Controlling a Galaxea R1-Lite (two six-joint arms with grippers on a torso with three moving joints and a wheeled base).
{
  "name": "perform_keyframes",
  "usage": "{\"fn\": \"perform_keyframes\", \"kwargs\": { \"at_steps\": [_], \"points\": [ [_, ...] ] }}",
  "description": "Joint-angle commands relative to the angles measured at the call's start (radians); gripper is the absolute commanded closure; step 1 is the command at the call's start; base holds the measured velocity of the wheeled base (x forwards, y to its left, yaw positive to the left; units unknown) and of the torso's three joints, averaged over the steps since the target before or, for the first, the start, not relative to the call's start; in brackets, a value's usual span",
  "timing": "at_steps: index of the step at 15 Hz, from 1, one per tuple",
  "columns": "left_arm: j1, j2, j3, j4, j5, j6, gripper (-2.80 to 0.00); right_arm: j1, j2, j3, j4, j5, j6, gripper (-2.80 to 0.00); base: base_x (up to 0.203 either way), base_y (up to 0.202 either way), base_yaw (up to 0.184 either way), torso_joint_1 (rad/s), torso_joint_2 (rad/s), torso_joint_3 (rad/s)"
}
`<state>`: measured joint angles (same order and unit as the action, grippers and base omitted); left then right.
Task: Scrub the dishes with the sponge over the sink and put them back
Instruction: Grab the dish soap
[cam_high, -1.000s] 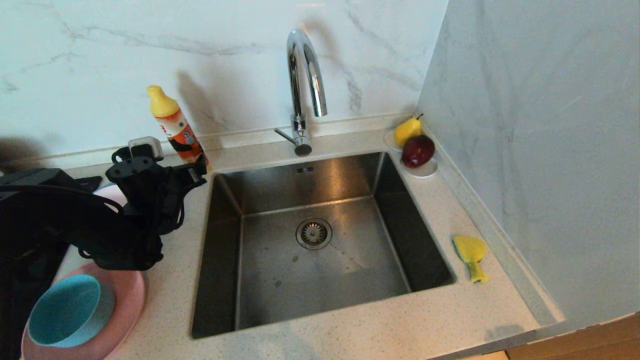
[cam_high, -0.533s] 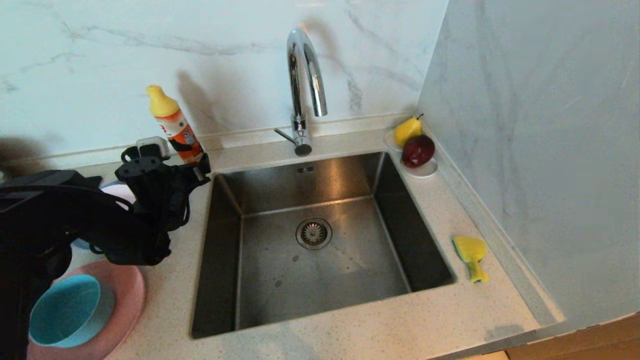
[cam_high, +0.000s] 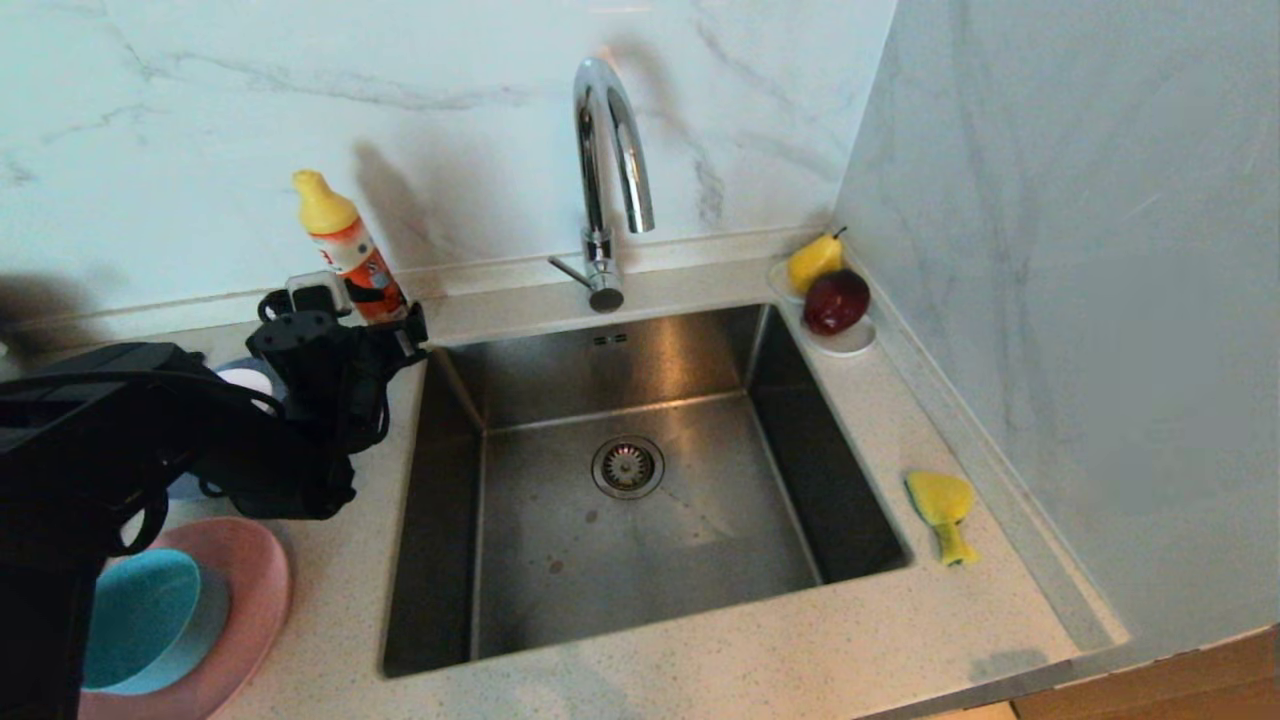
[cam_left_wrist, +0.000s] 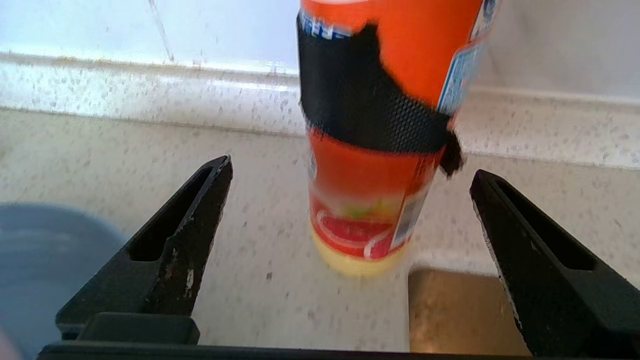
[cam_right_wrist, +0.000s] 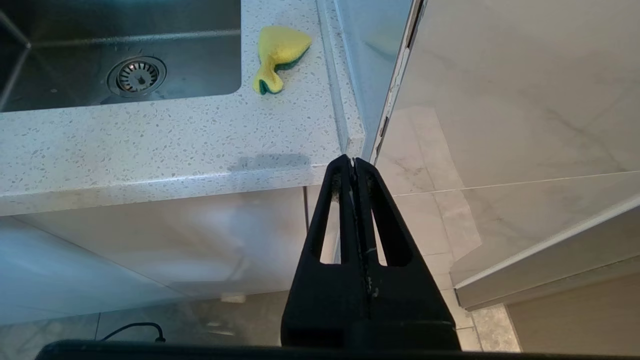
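The yellow sponge (cam_high: 942, 510) (cam_right_wrist: 280, 50) lies on the counter right of the steel sink (cam_high: 560, 560) (cam_right_wrist: 190, 65). Left of the sink, a teal bowl (cam_high: 140, 620) sits on a pink plate (cam_high: 250, 590). Behind them, mostly hidden by my left arm, are a pale bowl (cam_high: 245, 382) and a blue-grey plate (cam_left_wrist: 40, 260). My left gripper (cam_high: 398, 335) (cam_left_wrist: 350, 167) is open just above the counter at the sink's far left corner, its fingers either side of an orange bottle (cam_high: 350, 250) (cam_left_wrist: 380, 125) and clear of it. My right gripper (cam_right_wrist: 354, 160) is shut and empty, parked above the counter's front edge.
A curved chrome faucet (cam_high: 605, 150) stands behind the sink, and a round drain (cam_high: 627, 466) sits in its middle. A white saucer (cam_high: 850, 347) with a pear and a red fruit is at the far right corner. A marble wall (cam_high: 1080, 300) closes the right side.
My left arm has reached further back and right, bringing the open gripper up to the orange bottle and covering more of the teal bowl. Nothing else has moved.
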<state>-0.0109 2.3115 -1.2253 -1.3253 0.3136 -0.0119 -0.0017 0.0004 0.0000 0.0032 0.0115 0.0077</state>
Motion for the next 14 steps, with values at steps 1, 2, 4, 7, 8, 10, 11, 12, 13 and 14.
{"fn": "perform_keyframes", "kwargs": {
  "at_steps": [1, 2, 4, 7, 8, 10, 11, 12, 13, 14],
  "points": [
    [0.0, 0.009, -0.026, 0.001, 0.004, 0.0, -2.8, 0.0, 0.0, 0.0, 0.0, 0.001, 0.0, 0.0, 0.0, 0.0, 0.0, 0.0, 0.0, 0.0],
    [0.0, 0.012, -0.037, 0.003, 0.004, 0.0, -2.8, 0.0, 0.0, 0.0, 0.0, 0.001, 0.0, 0.0, 0.0, 0.0, 0.0, 0.0, 0.0, 0.0],
    [0.0, 0.029, -0.059, 0.006, 0.004, 0.006, -2.8, 0.0, 0.0, 0.0, 0.0, 0.001, 0.0, 0.0, 0.0, 0.0, 0.0, 0.0, 0.0, 0.0],
    [0.0, 0.046, -0.091, 0.011, 0.004, 0.01, -2.8, 0.0, 0.0, 0.0, 0.0, 0.001, 0.0, 0.0, 0.0, 0.0, 0.0, 0.0, 0.0, 0.0],
    [0.0, 0.051, -0.098, 0.012, 0.005, 0.009, -2.8, 0.0, 0.0, 0.0, 0.0, 0.001, 0.0, 0.0, 0.0, 0.0, 0.0, 0.0, 0.0, 0.0],
    [0.0, 0.063, -0.125, 0.013, 0.007, 0.014, -2.8, 0.0, 0.0, 0.0, 0.0, 0.001, 0.0, 0.0, 0.0, 0.0, 0.0, 0.0, 0.0, 0.0],
    [0.0, 0.066, -0.143, 0.017, 0.006, 0.019, -2.8, 0.0, 0.0, 0.0, 0.0, 0.001, 0.0, 0.0, 0.0, 0.0, 0.0, 0.0, 0.0, 0.0],
    [0.0, 0.072, -0.155, 0.027, 0.006, 0.02, -2.8, 0.0, 0.0, 0.0, 0.0, 0.001, 0.0, 0.0, 0.0, 0.0, 0.0, 0.0, 0.0, 0.0],
    [0.0, 0.075, -0.171, 0.035, 0.005, 0.02, -2.8, 0.0, 0.0, 0.0, 0.0, 0.001, 0.0, 0.0, 0.0, 0.0, 0.0, 0.0, 0.0, 0.0],
    [0.0, 0.081, -0.183, 0.039, 0.005, 0.021, -2.8, 0.0, 0.0, 0.0, 0.0, 0.001, 0.0, 0.0, 0.0, 0.0, 0.0, 0.0, 0.0, 0.0]
  ]
}}
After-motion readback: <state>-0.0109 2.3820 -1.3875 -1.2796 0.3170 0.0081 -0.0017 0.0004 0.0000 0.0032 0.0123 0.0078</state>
